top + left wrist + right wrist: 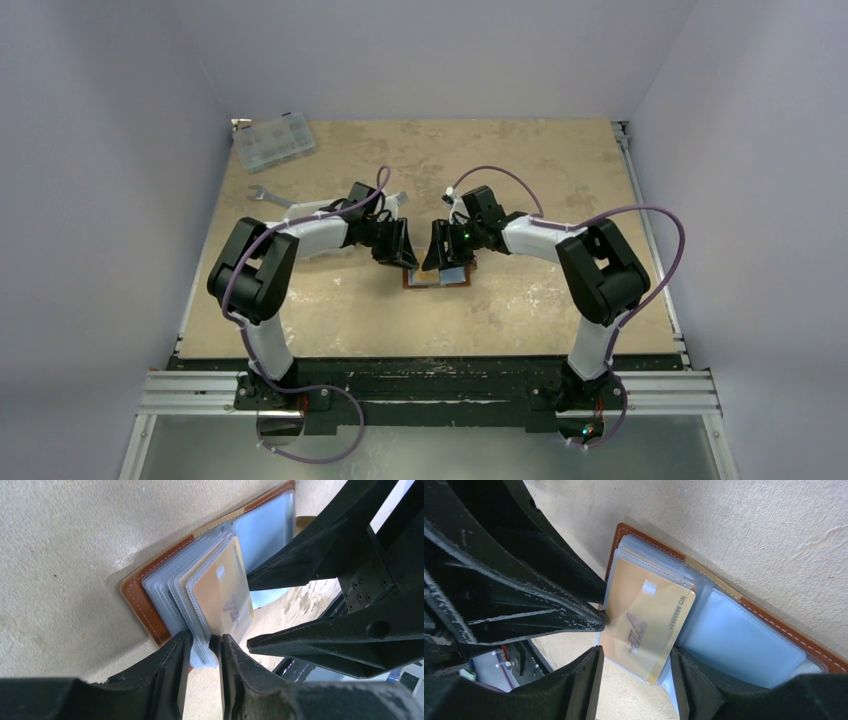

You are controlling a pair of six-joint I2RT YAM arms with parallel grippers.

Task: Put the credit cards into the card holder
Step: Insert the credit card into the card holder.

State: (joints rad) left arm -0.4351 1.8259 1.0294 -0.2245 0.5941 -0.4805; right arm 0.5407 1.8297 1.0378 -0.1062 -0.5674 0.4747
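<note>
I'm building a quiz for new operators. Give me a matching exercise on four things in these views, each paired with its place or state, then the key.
1 gold card
2 card holder
3 wrench
4 clear box

A in the far left corner
B partly inside a clear sleeve
C silver, left of the middle
D lying open, brown outside

Pairs: 1-B, 2-D, 3-C, 4-A

Tips facing, low: left pincer [202, 647] opening, still narrow, right pincer [634, 655] open wider.
</note>
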